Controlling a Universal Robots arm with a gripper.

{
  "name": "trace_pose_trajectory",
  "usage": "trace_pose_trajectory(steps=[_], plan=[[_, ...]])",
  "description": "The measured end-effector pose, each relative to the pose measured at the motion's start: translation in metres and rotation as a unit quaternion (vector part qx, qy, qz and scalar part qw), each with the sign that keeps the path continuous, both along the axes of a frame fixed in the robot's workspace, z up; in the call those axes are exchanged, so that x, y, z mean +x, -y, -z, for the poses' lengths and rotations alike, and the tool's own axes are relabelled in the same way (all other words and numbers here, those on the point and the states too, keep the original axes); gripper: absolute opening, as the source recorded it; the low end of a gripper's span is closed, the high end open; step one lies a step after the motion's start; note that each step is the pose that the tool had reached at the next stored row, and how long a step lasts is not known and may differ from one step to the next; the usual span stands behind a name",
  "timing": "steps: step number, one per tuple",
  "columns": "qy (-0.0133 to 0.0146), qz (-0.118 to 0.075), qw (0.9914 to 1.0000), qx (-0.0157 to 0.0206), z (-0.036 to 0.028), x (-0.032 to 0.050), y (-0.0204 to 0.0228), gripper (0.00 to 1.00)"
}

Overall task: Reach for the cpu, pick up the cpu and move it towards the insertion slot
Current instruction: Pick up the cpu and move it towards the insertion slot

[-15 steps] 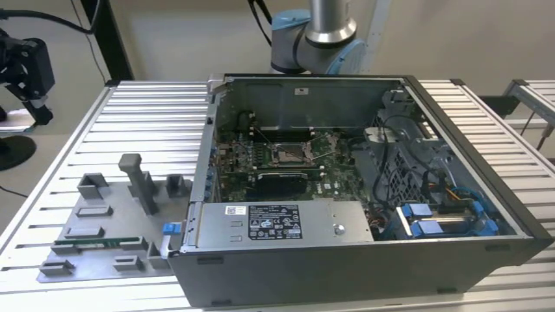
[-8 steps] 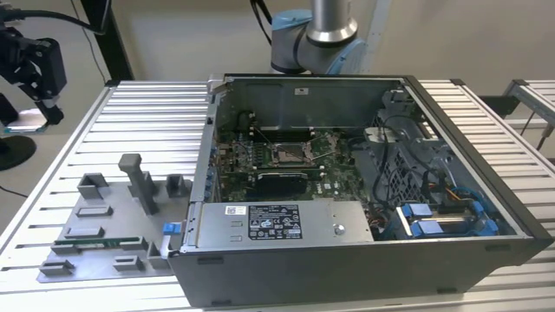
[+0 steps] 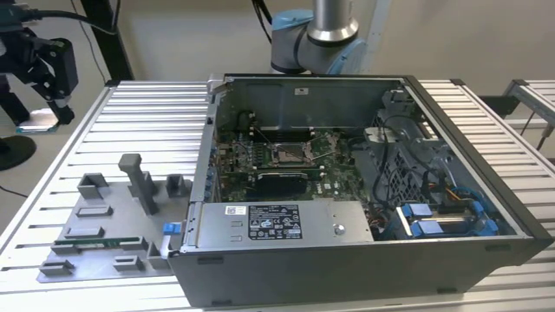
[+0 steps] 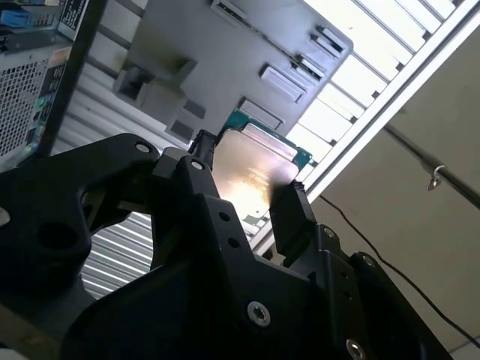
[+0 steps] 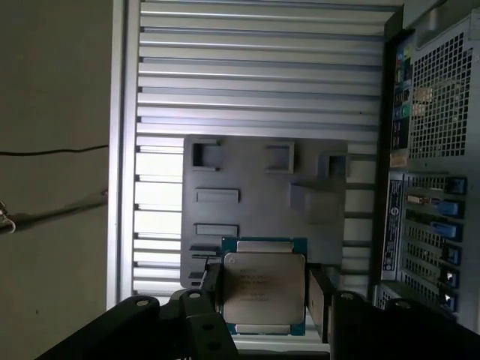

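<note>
The gripper (image 5: pixel 266 300) is closed on the cpu (image 5: pixel 264 289), clamping two opposite edges, at the upper left of the exterior view, well apart from the computer case (image 3: pixel 347 260). Advice: carry it level and hold the clamp steady toward the socket (image 3: pixel 286 154).

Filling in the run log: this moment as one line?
gripper shut on cpu | cpu held clear of grey tray | not yet over open computer case

Silver chip (image 5: pixel 264 285), black hand (image 5: pixel 266 298)
My hand is matte black; the chip's top is silvery, its edge teal. The tray (image 5: pixel 255 180) is plain grey, the counter (image 5: pixel 262 75) pale with ribbed stripes, the case (image 3: pixel 347 266) dark grey, its clips (image 3: pixel 433 224) blue.
</note>
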State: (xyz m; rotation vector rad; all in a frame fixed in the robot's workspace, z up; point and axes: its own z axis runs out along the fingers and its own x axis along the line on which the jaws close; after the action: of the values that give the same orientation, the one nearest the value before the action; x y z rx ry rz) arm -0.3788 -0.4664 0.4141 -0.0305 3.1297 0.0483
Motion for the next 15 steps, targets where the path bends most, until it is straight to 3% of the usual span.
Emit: trace_pose_trajectory(steps=[5, 15], plan=[[-0.0001, 0.000, 1.00000, 0.0000, 0.0000, 0.0168, 0.0000, 0.00], [-0.0008, 0.000, 1.00000, 0.0000, 0.0000, 0.0615, 0.0000, 0.00]])
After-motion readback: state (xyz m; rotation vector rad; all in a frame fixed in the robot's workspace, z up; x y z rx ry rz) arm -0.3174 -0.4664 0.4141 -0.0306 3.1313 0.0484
